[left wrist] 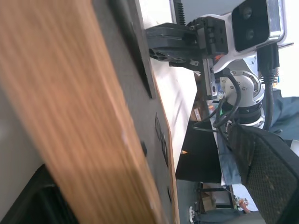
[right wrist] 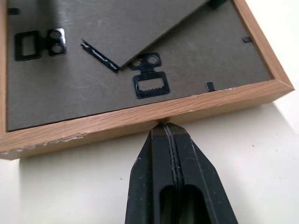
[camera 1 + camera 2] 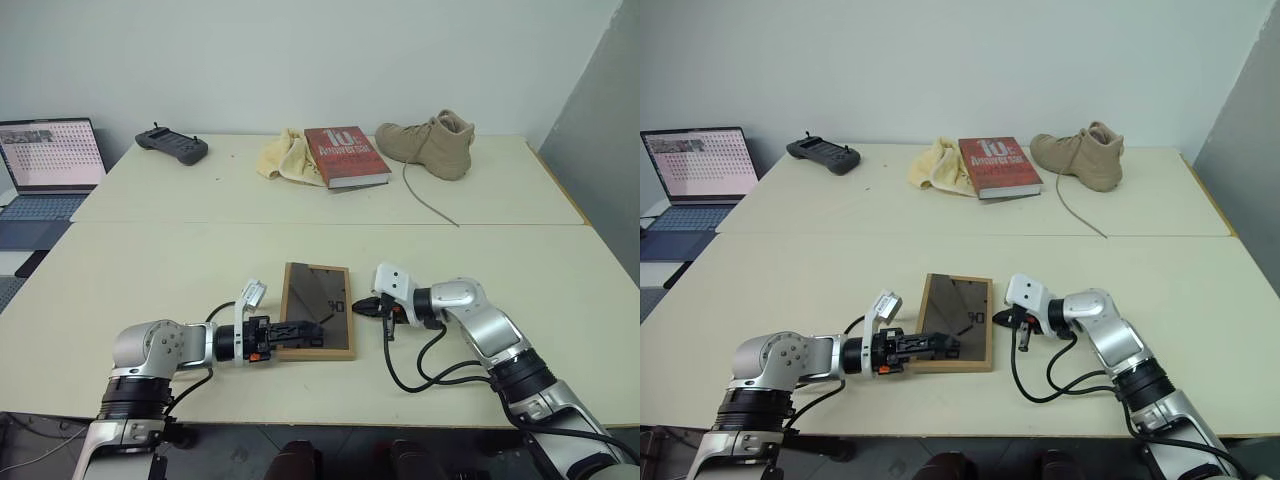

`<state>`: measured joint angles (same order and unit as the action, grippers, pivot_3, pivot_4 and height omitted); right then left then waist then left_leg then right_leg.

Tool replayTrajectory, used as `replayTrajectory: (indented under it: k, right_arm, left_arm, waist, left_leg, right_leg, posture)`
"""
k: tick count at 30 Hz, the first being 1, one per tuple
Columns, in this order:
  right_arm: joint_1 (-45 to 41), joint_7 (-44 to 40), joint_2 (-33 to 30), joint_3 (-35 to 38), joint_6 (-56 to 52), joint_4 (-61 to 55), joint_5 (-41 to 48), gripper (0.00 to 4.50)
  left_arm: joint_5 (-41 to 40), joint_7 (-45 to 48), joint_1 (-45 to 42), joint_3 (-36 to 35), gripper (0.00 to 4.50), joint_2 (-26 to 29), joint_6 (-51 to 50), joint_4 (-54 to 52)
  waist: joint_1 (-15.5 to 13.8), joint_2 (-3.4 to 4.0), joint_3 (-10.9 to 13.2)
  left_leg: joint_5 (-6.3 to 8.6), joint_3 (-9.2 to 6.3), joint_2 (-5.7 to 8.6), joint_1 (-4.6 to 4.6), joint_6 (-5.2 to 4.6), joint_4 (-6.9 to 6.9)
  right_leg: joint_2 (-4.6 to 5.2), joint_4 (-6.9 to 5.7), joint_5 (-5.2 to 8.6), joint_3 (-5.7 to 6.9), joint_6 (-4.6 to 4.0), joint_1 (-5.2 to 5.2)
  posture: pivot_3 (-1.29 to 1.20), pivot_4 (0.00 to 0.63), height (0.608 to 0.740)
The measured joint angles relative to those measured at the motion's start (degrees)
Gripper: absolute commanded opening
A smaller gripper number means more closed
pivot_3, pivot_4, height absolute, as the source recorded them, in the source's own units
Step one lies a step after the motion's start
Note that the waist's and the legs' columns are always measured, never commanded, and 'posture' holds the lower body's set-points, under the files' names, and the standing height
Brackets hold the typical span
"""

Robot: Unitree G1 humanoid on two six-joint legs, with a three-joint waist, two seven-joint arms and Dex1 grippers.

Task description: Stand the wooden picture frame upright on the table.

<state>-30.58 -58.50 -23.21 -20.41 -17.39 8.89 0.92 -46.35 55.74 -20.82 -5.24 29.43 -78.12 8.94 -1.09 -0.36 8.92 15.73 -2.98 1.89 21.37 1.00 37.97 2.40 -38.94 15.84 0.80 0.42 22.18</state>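
Nearest us, low in the head view, our left gripper [image 3: 290, 335] comes in from the lower left with its fingers spread wide, reaching over the near left corner of the wooden picture frame [image 3: 317, 310] and grasping nothing yet. Just right of centre, our right gripper [image 3: 367, 306] is clenched on nothing, its closed tip pressed against the frame's right edge; the right wrist view shows that tip [image 2: 163, 135] touching the light wood rim.

We see the frame lying face down on the near half of the table [image 3: 150, 270], dark back up, its fold-out stand [image 2: 140, 28] lying slightly askew on that back.

We judge we are at the bracing and grasping step: the frame is not yet lifted. Next the left fingers should close on the near edge and tip the frame up while the right tip keeps it from sliding, with the stand swung out to prop it.

Beyond the seam, at the upper part of the view, lie a controller [image 3: 172, 144], a yellow cloth [image 3: 283, 157], a red book [image 3: 345, 155] and a tan boot [image 3: 430, 143]; a laptop [image 3: 45, 170] sits at upper left.
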Motion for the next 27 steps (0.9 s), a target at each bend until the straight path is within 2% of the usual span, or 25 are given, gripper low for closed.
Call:
replayTrajectory:
  k: [6, 12, 17, 21, 24, 27]
  right_arm:
    - [0.61, 0.43, -1.33, 0.67, 0.07, -0.02, 0.04, 0.0]
    - [0.94, 2.03, -2.1, 1.68, 0.72, 1.2, 0.04, 0.0]
    - [-1.42, 4.2, -2.6, 5.7, 0.58, 3.23, 0.74, 0.0]
    - [-8.4, 3.61, -2.82, 12.36, -7.97, 1.75, 7.75, 0.74]
    - [-13.63, 1.84, -3.13, 16.68, -15.8, -2.23, 14.94, 1.36]
    - [-17.84, -0.88, -2.97, 17.77, -23.04, -3.61, 21.08, 2.1]
  left_arm:
    - [-0.67, -1.76, 0.77, -1.48, 2.44, 0.92, -1.9, 0.41]
    - [-4.0, -3.78, 2.96, -4.33, 1.28, 1.67, -7.22, -3.92]
    - [-5.57, -6.1, 3.47, -7.42, 1.25, 2.06, -9.82, -6.56]
    - [-5.9, -10.74, -3.58, -11.91, 1.25, -1.33, -9.56, -6.34]
    - [-6.84, -11.74, -9.19, -14.02, 1.25, -1.71, -7.4, -6.87]
    - [-5.5, -10.3, -9.79, -10.6, 1.25, 1.08, -2.72, -10.08]
  waist:
    - [1.32, -0.11, 0.07]
    - [2.08, -0.4, 0.24]
    - [2.12, -0.48, 0.32]
    - [1.72, -0.69, 0.49]
    - [1.65, -0.73, 0.49]
    - [2.23, -0.74, 0.5]
  left_leg:
    - [0.01, -0.12, -0.03, 0.05, 0.01, -0.05]
    - [0.07, -0.17, -0.17, 0.07, 0.12, -0.06]
    - [0.09, -0.19, -0.17, 0.15, 0.15, -0.07]
    - [0.05, -0.3, -0.17, 0.57, 0.22, 0.03]
    - [-0.03, -0.24, -0.17, 0.6, 0.37, -0.02]
    - [-0.04, -0.12, -0.15, 0.77, 0.4, -0.05]
  right_leg:
    - [-0.1, 0.0, 0.01, -0.07, -0.01, 0.11]
    - [-0.22, 0.0, 0.02, -0.07, -0.03, 0.16]
    - [-0.22, -0.01, 0.02, -0.05, -0.04, 0.25]
    - [-0.22, -0.05, -0.03, 0.07, -0.06, 0.6]
    - [-0.22, 0.04, -0.02, -0.01, -0.07, 0.63]
    - [-0.22, 0.08, -0.01, -0.19, -0.08, 0.91]
  posture:
    - [0.0, 0.15, 0.74]
    - [0.0, 0.15, 0.74]
    - [0.0, 0.15, 0.74]
    - [0.0, 0.15, 0.74]
    - [0.0, 0.15, 0.74]
    - [0.0, 0.15, 0.74]
